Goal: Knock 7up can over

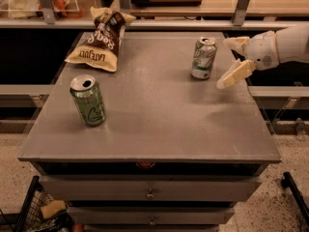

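We judge the task not yet done: the 7up can (203, 58) stands upright on the worktop (159, 120), toward the back right corner and a little in from the right edge, and nothing touches it. The gripper (225, 63) hangs just beside the can on its right, over the worktop's right edge. Its two pale fingers are spread apart with nothing between them, so we read the pincer as released. One finger (235, 74) slants down toward the surface and the other sits higher, level with the can's top. As we see it, what is left is the whole of the knock: the gripper has to close the small gap, push the can sideways above its base until it tips, and leave it lying on its side. Counting what is on the worktop, we find two cans in all: the one pale 7up can and one all-green can (88, 100), upright near the left edge about halfway along it and well apart from the first. There is also one crumpled brown snack bag (101, 40) lying toward the back left corner. We count one arm with one gripper, and one worktop.
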`<action>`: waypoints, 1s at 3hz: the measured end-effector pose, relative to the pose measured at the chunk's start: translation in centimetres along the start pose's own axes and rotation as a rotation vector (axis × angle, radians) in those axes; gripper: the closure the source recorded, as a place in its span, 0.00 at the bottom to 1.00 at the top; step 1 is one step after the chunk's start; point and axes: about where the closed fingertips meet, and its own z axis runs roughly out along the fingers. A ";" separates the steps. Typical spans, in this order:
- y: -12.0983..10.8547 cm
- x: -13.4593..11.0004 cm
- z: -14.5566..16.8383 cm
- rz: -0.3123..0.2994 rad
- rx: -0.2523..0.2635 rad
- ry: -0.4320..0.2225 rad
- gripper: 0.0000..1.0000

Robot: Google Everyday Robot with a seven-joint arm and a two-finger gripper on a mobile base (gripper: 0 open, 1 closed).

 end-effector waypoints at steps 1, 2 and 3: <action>-0.2 -0.1 1.5 0.024 -0.016 -0.042 0.00; -0.5 -0.1 2.9 0.073 -0.011 -0.105 0.00; -0.8 -0.6 3.8 0.118 0.008 -0.159 0.00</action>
